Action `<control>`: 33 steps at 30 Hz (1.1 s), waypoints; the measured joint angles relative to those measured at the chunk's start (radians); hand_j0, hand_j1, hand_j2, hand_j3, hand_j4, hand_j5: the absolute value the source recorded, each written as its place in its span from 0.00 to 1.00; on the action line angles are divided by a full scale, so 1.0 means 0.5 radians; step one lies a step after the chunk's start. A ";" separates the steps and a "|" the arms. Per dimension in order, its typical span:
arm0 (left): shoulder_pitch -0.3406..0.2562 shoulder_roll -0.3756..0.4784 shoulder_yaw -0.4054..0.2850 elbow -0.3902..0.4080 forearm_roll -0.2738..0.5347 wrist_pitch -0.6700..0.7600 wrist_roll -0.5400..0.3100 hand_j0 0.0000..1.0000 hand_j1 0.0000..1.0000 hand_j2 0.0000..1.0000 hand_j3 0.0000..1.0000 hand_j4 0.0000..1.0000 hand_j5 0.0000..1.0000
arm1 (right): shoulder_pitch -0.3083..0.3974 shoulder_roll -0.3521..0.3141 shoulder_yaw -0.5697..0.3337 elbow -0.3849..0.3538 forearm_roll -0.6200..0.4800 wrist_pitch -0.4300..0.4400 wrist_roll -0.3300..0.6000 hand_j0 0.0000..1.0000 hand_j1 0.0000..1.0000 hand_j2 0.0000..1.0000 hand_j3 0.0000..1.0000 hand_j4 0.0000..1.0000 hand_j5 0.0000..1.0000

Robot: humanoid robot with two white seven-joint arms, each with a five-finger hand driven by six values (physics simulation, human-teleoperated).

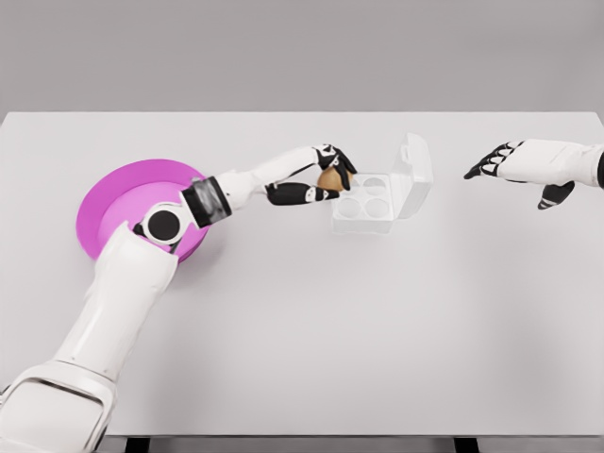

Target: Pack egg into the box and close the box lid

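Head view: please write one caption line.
Left robot hand holds egg beside open box; right robot hand hovers.

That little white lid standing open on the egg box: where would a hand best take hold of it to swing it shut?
Probably at the lid's free top edge, coming from the right, where the open right hand hovers. It stands upright, hinged along the box's right side, so a push there tips it over the cups.

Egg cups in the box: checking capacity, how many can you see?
4, in a two-by-two grid in the open box; the left robot hand holds the egg beside them.
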 measured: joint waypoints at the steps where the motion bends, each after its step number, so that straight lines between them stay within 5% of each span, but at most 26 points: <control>1: -0.012 -0.012 0.000 0.008 -0.001 -0.001 -0.001 0.40 0.40 0.40 0.40 0.40 0.40 | 0.000 0.000 0.000 0.000 0.000 0.000 0.000 1.00 1.00 1.00 1.00 1.00 1.00; 33: -0.166 -0.113 -0.002 0.382 -0.017 0.000 -0.001 0.41 0.41 0.41 0.41 0.41 0.41 | 0.003 0.000 0.000 0.002 0.000 0.000 0.000 1.00 1.00 1.00 1.00 1.00 1.00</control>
